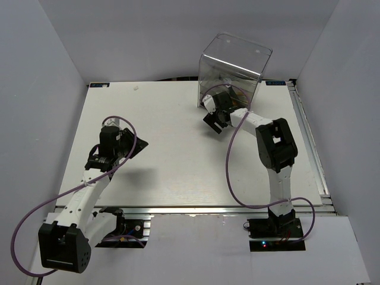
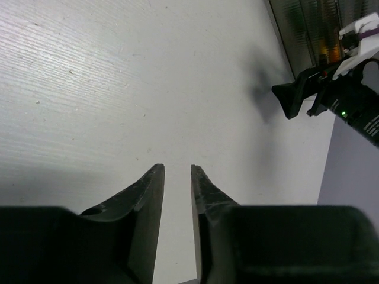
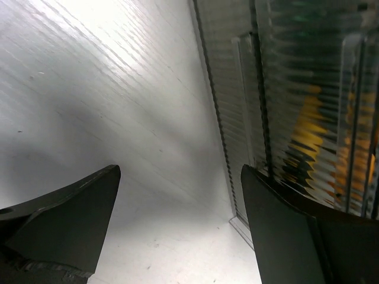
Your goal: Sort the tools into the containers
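Right gripper [image 3: 180, 177] wide open, nothing held, just beside smoky cabinet [image 3: 222, 89]. Left gripper [image 2: 177, 168] slightly parted, nothing held. Yellow-orange tools [image 3: 308, 133] glimpsed, blurred, inside cabinet; judged rigid, heavy, best taken mid-handle.

We read no text anywhere, blue labels [image 1: 98, 85] at the bench's [image 1: 166, 166] far corners too small for us, white marks on the right arm [image 2: 370, 121] blurred

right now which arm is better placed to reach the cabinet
Right. The right gripper, open, is beside the cabinet front; the left gripper is far from it over the table, jaws narrowly apart.
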Controlling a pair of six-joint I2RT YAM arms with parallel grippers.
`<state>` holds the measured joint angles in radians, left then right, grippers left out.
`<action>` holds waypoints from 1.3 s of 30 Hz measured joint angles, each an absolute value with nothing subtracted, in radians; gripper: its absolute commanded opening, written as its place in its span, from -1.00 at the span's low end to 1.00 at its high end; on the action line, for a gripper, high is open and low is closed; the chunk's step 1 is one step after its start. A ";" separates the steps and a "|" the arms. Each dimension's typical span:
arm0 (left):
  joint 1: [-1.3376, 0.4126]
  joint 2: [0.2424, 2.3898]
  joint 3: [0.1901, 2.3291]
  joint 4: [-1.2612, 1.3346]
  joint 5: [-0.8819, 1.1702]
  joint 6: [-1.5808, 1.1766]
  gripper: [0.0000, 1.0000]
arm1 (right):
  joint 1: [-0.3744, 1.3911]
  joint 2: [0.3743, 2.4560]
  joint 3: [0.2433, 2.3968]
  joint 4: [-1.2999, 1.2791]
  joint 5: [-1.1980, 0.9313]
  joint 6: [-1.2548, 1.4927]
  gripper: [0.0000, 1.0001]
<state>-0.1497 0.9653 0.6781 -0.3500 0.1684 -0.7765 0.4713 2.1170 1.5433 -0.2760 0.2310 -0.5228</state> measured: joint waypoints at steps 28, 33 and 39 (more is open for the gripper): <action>-0.150 0.944 0.678 -0.058 0.437 -0.681 0.96 | 0.308 1.422 1.216 -0.216 -0.249 -0.476 0.79; -0.150 0.942 0.690 -0.043 0.446 -0.675 0.96 | 0.308 1.307 1.148 -0.202 -0.130 -0.427 0.79; -0.150 0.927 0.690 -0.044 0.450 -0.667 0.96 | 0.308 1.286 1.143 -0.203 -0.050 -0.403 0.79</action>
